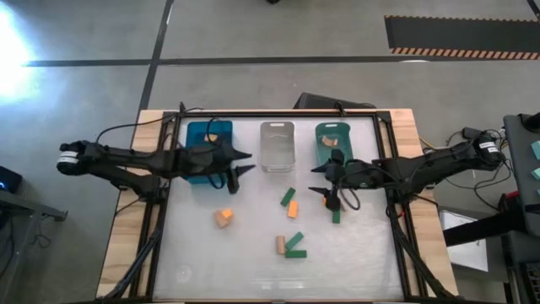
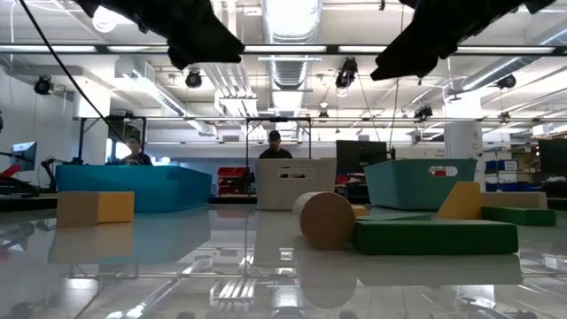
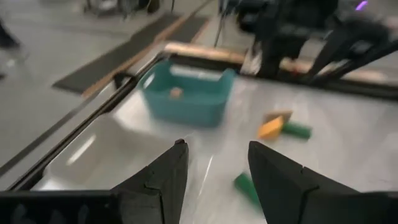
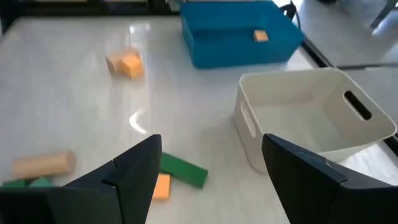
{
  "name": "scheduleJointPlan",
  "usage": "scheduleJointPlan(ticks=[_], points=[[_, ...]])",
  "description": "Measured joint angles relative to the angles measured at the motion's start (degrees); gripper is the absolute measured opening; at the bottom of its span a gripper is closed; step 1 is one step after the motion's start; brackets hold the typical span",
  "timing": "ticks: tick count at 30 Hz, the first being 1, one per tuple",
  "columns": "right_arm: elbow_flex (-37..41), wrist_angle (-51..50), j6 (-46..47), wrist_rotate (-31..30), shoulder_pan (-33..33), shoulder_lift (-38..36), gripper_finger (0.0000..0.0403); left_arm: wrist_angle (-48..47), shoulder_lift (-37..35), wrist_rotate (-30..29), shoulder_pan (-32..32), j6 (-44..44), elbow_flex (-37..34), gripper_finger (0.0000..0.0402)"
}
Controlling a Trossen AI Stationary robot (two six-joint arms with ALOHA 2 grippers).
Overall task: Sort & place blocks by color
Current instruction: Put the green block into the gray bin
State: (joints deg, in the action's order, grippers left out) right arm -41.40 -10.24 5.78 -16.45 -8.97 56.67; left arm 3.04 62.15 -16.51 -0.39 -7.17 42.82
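Small wooden blocks lie loose on the table: an orange-and-tan pair (image 1: 223, 218), a green bar (image 1: 287, 197) beside an orange one (image 1: 293, 209), a green one (image 1: 336, 215), and a tan cylinder (image 1: 280, 245) against a green bar (image 1: 294, 247). One orange block (image 4: 260, 36) sits in the blue bin (image 1: 208, 150), and a tan piece (image 3: 176, 92) in the teal bin (image 1: 333, 143). My left gripper (image 1: 251, 162) hovers open beside the blue bin. My right gripper (image 1: 314, 180) hovers open in front of the teal bin, above the table. Both hold nothing.
An off-white bin (image 1: 277, 145) stands between the blue and teal bins along the table's far side. The table has a raised black frame (image 1: 160, 211). People sit in the room beyond, seen in the low view. Bare table surface lies near the front edge.
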Motion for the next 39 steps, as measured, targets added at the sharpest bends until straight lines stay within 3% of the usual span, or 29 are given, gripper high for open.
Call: scheduleJointPlan(ticks=[3,10,23,32,39], points=[[-4.04,-4.73,-1.05,0.0,0.0,3.51,0.0267,8.04,0.24,-0.05,-1.34,0.02,-2.87,0.0153],[-13.19,-12.48,-4.37,2.4,1.77,12.1,0.0262,15.43,-0.27,-0.11,-1.55,0.27,-5.63,0.0153],[-28.28,-21.64,-17.08,14.97,6.7,30.07,0.0271,15.91,-1.99,-0.27,-1.5,2.08,-5.89,0.0153],[-33.68,-28.75,-30.29,14.76,7.74,41.09,0.0258,15.62,-1.88,-0.27,-1.5,2.11,-6.48,0.0153],[-36.23,-32.6,-38.51,9.58,7.89,48.28,0.0244,15.73,-1.81,-0.27,-1.5,2.99,-6.52,0.0153]])
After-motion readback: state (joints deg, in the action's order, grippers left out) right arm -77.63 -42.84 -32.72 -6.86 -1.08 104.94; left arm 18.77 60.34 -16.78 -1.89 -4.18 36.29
